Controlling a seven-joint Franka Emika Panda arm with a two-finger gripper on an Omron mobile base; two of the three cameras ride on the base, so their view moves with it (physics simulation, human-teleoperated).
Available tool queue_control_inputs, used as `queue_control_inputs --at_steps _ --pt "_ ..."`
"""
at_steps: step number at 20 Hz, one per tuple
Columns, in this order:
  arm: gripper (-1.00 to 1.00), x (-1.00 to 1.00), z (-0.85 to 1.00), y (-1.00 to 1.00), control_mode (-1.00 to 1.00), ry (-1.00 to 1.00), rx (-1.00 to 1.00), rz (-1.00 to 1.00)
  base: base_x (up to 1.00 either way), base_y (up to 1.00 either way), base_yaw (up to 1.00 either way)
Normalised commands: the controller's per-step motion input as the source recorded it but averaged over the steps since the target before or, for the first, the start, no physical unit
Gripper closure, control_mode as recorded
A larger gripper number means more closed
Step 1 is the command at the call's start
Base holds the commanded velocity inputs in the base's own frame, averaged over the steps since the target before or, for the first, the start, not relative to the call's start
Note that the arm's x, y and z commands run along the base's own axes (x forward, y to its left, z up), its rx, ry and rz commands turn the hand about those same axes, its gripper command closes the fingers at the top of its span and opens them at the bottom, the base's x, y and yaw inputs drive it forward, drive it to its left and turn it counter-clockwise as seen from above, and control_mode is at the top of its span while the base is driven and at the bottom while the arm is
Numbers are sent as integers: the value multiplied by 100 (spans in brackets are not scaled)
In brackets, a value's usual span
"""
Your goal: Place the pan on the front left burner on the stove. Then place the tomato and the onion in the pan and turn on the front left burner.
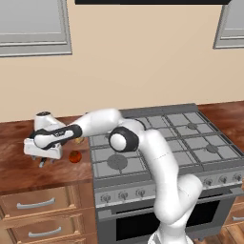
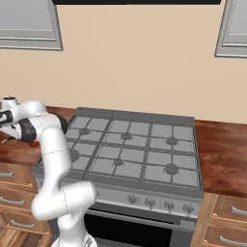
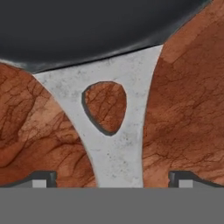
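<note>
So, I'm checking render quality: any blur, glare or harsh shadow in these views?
Left base view: evenly lit, a bit soft, small glint on the tomato. Right base view: flat light, no glare on the stove. Hand view: very close, pan matte black, its handle sharp between the open gripper tips.

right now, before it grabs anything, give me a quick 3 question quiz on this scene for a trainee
1. True or false: the pan already sits on the stove.
2. In the hand view, the open gripper straddles which part? A) the pan's handle B) the tomato C) a knob
3. Fill in: the tomato lies on the wooden ____ left of the stove.

Key: 1 false, it is on the wood surface; 2 A; 3 counter.
</note>
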Motion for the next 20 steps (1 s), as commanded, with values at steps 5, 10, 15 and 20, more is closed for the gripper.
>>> queue_control_inputs --at_steps 5,10,15,20 --pt "100 3 -17 16 -100 5 -4 0 0 0 0" --pt "100 0 -5 2 -100 1 -5 0 0 0 0" --pt "100 -2 0 -5 -100 0 -1 -4 0 0 0" --pt "100 -20 7 -9 -100 -3 0 -7 0 0 0"
